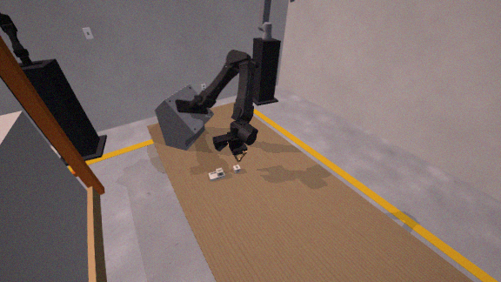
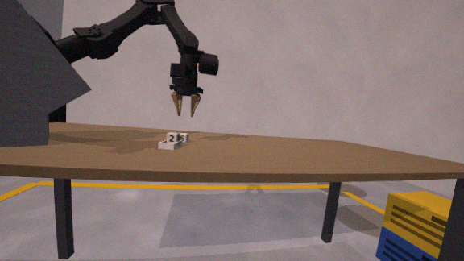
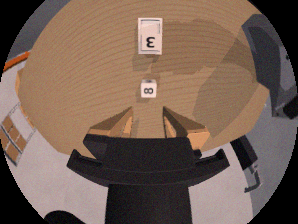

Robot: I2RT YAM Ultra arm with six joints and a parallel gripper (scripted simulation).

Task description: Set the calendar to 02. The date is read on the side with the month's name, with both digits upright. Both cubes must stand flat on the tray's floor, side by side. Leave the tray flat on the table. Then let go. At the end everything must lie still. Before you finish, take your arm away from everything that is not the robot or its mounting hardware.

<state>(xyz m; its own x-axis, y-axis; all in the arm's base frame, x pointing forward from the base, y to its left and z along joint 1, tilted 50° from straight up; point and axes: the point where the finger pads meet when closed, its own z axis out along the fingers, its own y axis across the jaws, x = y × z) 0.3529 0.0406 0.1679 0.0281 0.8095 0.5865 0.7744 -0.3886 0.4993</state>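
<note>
Exterior view: tool (image 2: 185, 113) half open, empty, above table; tray cube (image 2: 172, 138) partly hides loose cube (image 2: 184, 138).

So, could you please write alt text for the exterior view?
A black robot arm's gripper hangs half-open and empty above a small white calendar tray on a wooden table. One cube in the tray shows 2; a second cube sits just behind.

Matte black jointed arm (image 2: 121, 24), gripper (image 2: 185, 105) (tan pointed fingertips)
</note>
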